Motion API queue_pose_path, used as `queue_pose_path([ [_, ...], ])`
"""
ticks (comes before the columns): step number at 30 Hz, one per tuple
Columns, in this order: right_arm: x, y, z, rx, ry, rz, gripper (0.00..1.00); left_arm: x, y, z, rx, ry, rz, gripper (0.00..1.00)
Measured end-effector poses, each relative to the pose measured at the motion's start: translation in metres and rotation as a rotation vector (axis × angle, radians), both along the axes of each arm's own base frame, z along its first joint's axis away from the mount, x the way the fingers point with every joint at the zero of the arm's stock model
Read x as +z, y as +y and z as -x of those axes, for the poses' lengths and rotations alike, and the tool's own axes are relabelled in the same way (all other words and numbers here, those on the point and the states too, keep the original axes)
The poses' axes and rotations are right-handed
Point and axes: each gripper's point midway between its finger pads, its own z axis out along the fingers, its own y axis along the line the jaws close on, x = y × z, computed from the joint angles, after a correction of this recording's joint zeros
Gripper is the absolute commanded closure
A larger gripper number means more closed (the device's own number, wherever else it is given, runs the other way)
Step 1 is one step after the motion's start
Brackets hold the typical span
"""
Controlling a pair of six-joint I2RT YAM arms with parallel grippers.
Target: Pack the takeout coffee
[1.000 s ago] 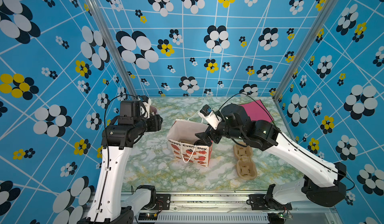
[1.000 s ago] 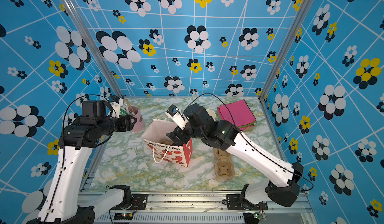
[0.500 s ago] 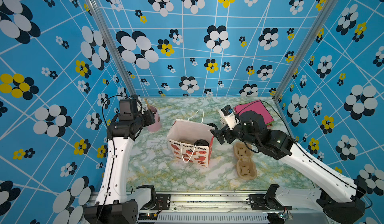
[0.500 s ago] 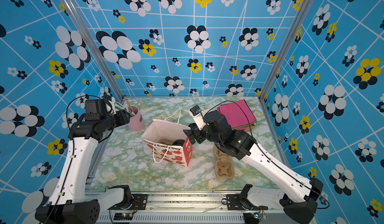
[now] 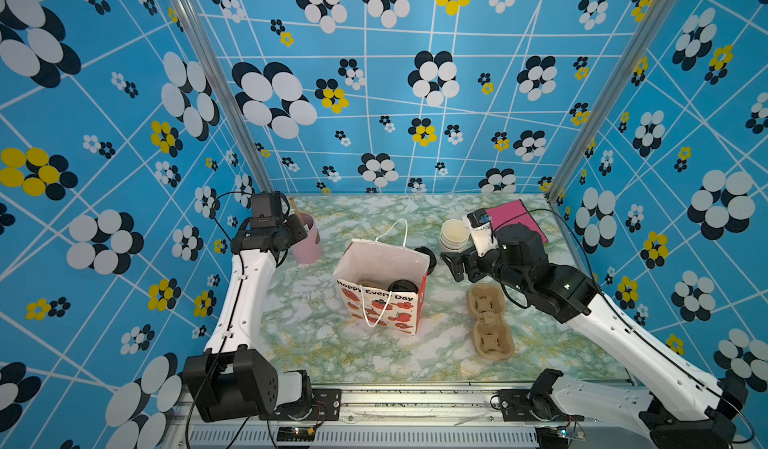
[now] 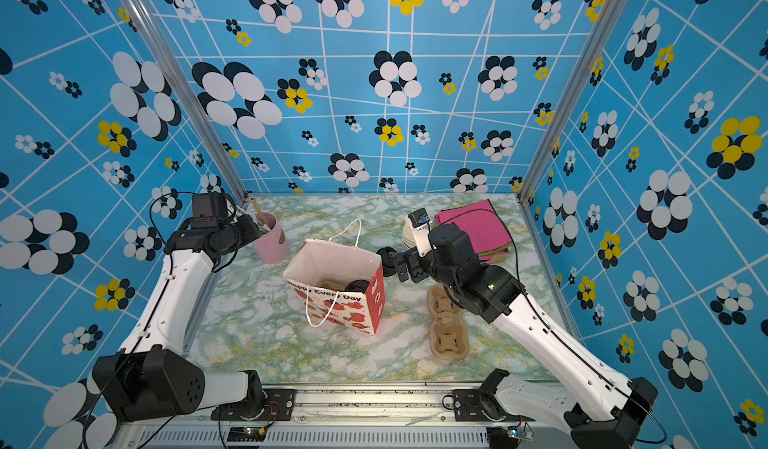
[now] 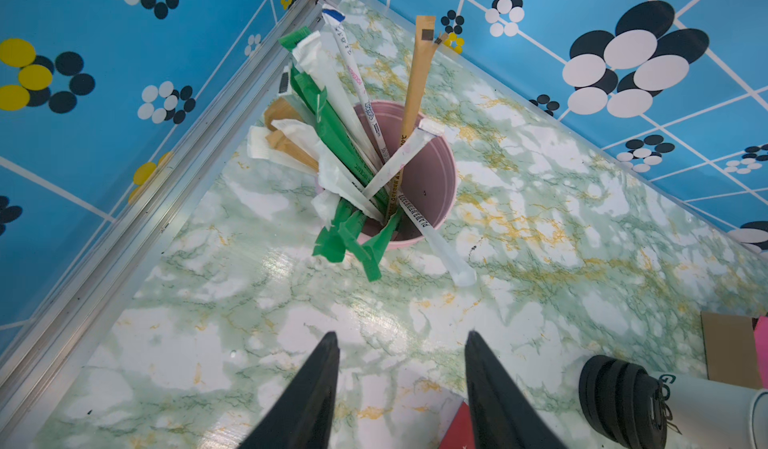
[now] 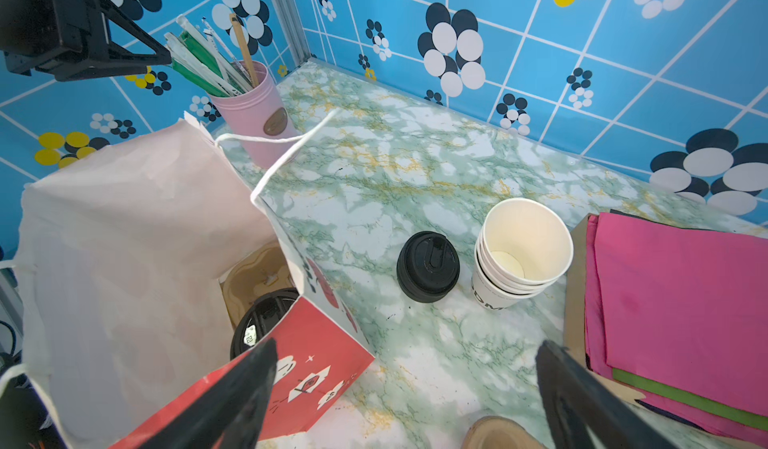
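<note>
The takeout coffee shows only as a black lid (image 5: 402, 287) low inside the white and red paper bag (image 5: 382, 260), next to a brown carrier; its cup is hidden. The right wrist view shows the same lid (image 8: 266, 318) behind the bag's red side (image 8: 316, 355). My right gripper (image 5: 453, 266) hangs open and empty just right of the bag, its fingers wide apart (image 8: 407, 345). My left gripper (image 7: 401, 334) is open with nothing between its fingers, up beside the pink cup of straws (image 7: 424, 176) at the back left.
A stack of black lids (image 8: 428, 266) and a stack of lidless white cups (image 8: 523, 251) stand behind the right gripper. Pink and green sheets (image 5: 515, 218) lie at the back right. A brown cardboard cup carrier (image 5: 488, 322) lies right of the bag.
My right gripper has drawn back from over the bag to its right side, uncovering the black lid inside. My left gripper has swung away from the bag toward the pink cup, its jaws narrower.
</note>
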Motion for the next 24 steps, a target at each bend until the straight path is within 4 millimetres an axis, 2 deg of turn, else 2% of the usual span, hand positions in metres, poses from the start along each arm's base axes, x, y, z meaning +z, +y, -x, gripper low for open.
queue_pose_path([
  [3, 0.000, -0.003, 0.001, -0.006, 0.003, -0.008, 0.01, -0.009, 0.005, -0.007, 0.021, 0.013, 0.005, 0.58],
  [10, 0.003, -0.010, 0.002, -0.016, -0.007, -0.021, 0.01, -0.039, 0.011, -0.018, 0.053, 0.086, 0.019, 0.78],
  [21, -0.004, -0.012, 0.003, -0.021, 0.005, -0.016, 0.01, -0.031, 0.020, -0.028, 0.075, 0.058, -0.022, 0.99],
  [24, -0.005, -0.013, 0.004, -0.023, 0.006, -0.019, 0.01, -0.031, 0.022, -0.028, 0.078, 0.056, -0.035, 1.00],
])
